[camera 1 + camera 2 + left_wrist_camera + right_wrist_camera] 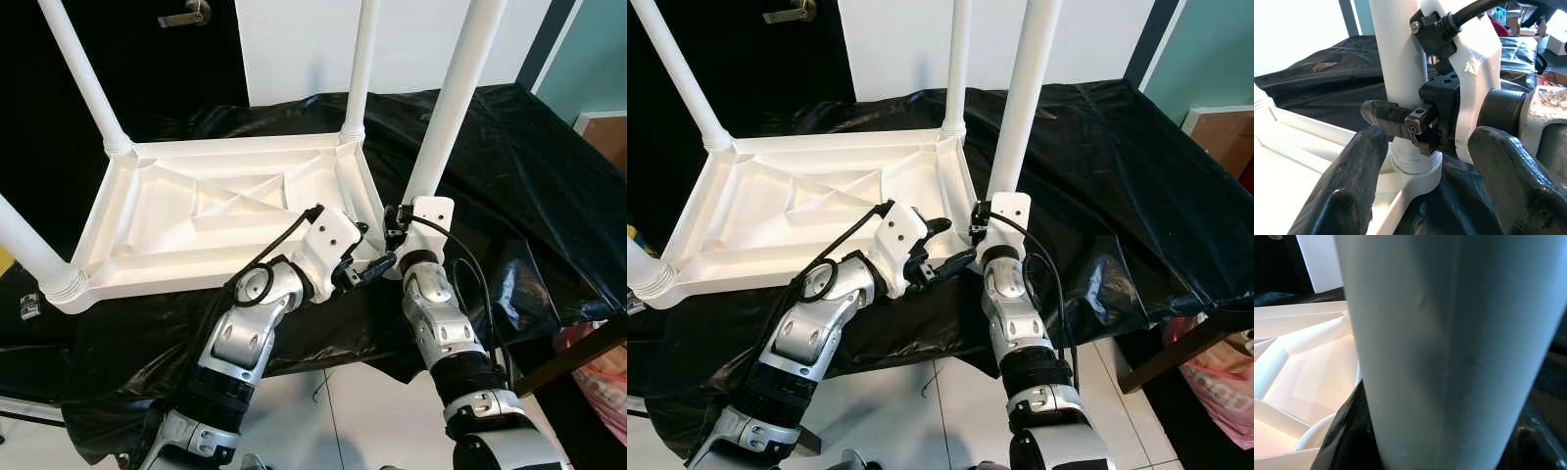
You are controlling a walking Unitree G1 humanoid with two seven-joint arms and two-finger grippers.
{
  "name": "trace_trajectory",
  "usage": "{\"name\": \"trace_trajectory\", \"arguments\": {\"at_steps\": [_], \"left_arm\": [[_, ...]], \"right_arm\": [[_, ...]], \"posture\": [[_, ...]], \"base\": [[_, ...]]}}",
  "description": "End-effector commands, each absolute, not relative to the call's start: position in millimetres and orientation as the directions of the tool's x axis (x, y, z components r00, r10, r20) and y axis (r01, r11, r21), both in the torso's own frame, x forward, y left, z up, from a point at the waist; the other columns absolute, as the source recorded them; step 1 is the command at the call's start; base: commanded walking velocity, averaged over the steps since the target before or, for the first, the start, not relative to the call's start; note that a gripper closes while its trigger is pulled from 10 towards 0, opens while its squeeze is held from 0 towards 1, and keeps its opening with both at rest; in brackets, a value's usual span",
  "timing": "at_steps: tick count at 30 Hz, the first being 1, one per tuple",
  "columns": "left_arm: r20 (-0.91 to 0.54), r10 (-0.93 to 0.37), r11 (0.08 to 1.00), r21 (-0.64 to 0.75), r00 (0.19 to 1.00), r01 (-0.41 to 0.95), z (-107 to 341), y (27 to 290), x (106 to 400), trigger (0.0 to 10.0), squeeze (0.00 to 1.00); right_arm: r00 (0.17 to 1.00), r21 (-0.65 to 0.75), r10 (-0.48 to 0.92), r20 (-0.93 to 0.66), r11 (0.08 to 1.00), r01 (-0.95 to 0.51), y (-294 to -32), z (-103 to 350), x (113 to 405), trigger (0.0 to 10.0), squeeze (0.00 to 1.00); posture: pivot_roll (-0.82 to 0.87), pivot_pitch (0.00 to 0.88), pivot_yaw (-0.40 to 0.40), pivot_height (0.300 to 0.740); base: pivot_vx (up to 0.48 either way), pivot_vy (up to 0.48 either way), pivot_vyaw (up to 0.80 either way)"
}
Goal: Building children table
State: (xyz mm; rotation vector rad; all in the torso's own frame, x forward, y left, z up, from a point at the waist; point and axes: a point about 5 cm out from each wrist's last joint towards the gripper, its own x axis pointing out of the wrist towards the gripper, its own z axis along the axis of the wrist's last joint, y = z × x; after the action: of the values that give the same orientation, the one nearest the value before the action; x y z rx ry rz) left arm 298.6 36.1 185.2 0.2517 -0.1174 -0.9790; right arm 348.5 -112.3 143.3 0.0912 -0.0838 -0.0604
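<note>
A white plastic table [216, 211] lies upside down on a black-covered surface, its legs pointing up. My right gripper [395, 223] is shut on the near right leg [453, 98] just above its socket; one of its black fingers [1385, 114] wraps the leg in the left wrist view. In the right wrist view that leg [1449, 347] stands very close, with the table's underside [1298, 367] beside it. My left gripper [371, 250] is open, with nothing between its fingers [1352, 191], and points at the leg's base from the table side.
The other legs stand at far left [83, 78], far right [361, 64] and near left [29, 250]. A black plastic sheet [529, 176] drapes over the surface's edges. A dark door [147, 59] is behind, and a pink bag [602, 382] lies on the floor at right.
</note>
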Motion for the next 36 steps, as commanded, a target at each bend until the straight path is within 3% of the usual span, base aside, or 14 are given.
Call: {"name": "trace_trajectory", "arguments": {"at_steps": [1, 5, 6, 15, 16, 20, 21, 29, 36], "left_arm": [[-0.017, -0.794, 0.583, 0.262, 0.608, 0.769, 181.8, 37.6, 299.1, 10.0, 0.0], [-0.015, -0.795, 0.582, 0.263, 0.607, 0.769, 182.0, 36.8, 299.2, 10.0, 0.0], [-0.015, -0.795, 0.582, 0.263, 0.606, 0.77, 182.1, 36.7, 299.2, 10.0, 0.0], [-0.013, -0.797, 0.58, 0.265, 0.604, 0.771, 182.4, 36.0, 299.2, 10.0, 0.0], [-0.013, -0.797, 0.58, 0.264, 0.604, 0.771, 182.4, 35.7, 299.2, 10.0, 0.0], [-0.014, -0.796, 0.581, 0.263, 0.605, 0.77, 182.0, 36.1, 299.3, 10.0, 0.0], [-0.014, -0.796, 0.581, 0.263, 0.606, 0.77, 181.9, 36.1, 299.4, 10.0, 0.0], [-0.015, -0.794, 0.583, 0.263, 0.607, 0.769, 182.1, 37.4, 300.1, 10.0, 0.0], [-0.018, -0.794, 0.582, 0.264, 0.607, 0.769, 182.3, 39.1, 300.6, 10.0, 0.0]], "right_arm": [[0.997, 0.112, -0.061, -0.043, 0.992, 0.065, -110.0, 116.2, 341.3, 10.0, 0.0], [0.998, 0.104, -0.053, -0.02, 0.993, 0.055, -111.2, 119.7, 339.8, 10.0, 0.0], [0.999, 0.108, -0.048, -0.012, 0.993, 0.049, -113.2, 120.7, 339.1, 10.0, 1.0], [0.998, 0.115, 0.036, 0.052, 0.992, -0.042, -125.9, 126.3, 333.9, 10.0, 1.0], [0.992, 0.115, 0.108, 0.064, 0.987, -0.115, -129.0, 126.5, 331.2, 10.0, 1.0], [0.984, 0.111, 0.166, 0.07, 0.979, -0.173, -135.3, 126.2, 328.8, 10.0, 1.0], [0.981, 0.112, 0.179, 0.07, 0.976, -0.186, -137.6, 126.0, 328.3, 10.0, 0.0], [0.93, 0.005, 0.36, 0.07, 0.932, -0.362, -159.1, 133.7, 332.0, 10.0, 0.0], [0.859, -0.087, 0.511, 0.042, 0.858, -0.506, -161.1, 141.3, 338.2, 10.0, 0.0]], "posture": [[-0.02, 0.054, -0.015, 0.74], [-0.02, 0.053, -0.015, 0.74], [-0.02, 0.051, -0.014, 0.74], [-0.02, 0.048, -0.017, 0.74], [-0.02, 0.05, -0.019, 0.74], [-0.03, 0.052, -0.018, 0.74], [-0.03, 0.053, -0.018, 0.74], [-0.03, 0.06, -0.009, 0.74], [-0.03, 0.064, -0.002, 0.74]], "base": [[0.0, 0.0, 0.0], [0.0, 0.0, 0.0], [0.0, 0.0, 0.0], [0.0, 0.0, 0.0], [0.0, 0.0, 0.0], [0.0, 0.0, 0.0], [0.0, 0.0, 0.0], [0.0, 0.0, 0.0], [0.0, 0.0, 0.0]]}}
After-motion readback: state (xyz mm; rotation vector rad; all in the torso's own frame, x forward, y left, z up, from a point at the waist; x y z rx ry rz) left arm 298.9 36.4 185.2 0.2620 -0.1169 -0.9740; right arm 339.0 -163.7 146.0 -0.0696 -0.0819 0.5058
